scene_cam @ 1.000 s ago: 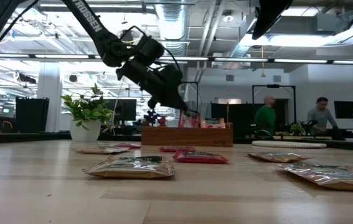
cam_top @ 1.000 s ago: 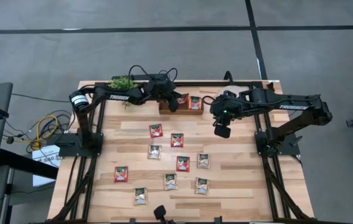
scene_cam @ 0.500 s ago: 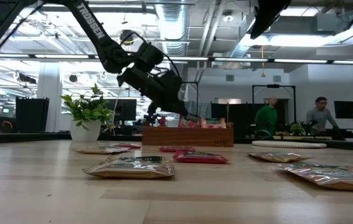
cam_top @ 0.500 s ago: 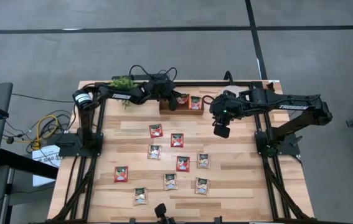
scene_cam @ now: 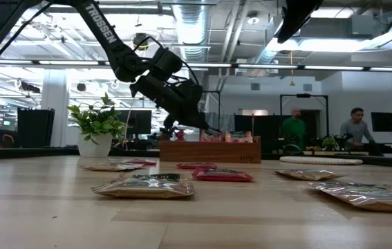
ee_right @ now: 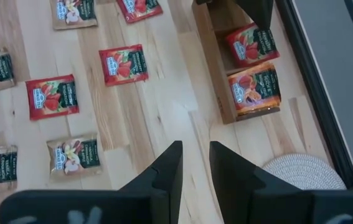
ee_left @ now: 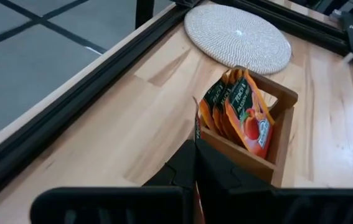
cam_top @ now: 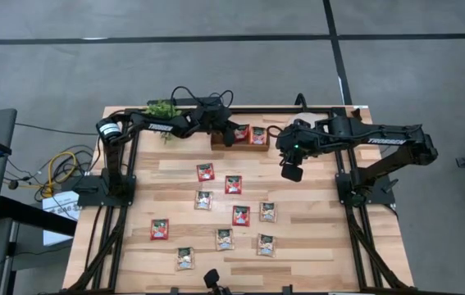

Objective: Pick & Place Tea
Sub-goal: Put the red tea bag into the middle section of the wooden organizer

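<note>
Left gripper [cam_top: 230, 136], fingers together on a red sachet's edge, over the wooden tray [cam_top: 216, 141] at the tabletop's [cam_top: 314, 221] far edge; right gripper [cam_top: 292, 173], fingers slightly apart and empty, beside the tray; loose tea sachets [cam_top: 233, 184] across mid-tabletop.

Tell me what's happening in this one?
The left gripper is shut at the wooden tray at the table's far edge, apparently slipping a sachet into it. Orange sachets and red ones already stand in its compartments. The right gripper hangs above the table beside the tray, jaws apart, holding nothing. Nine more sachets lie flat on the table, not yet picked. A woven disc lies beyond the tray.
</note>
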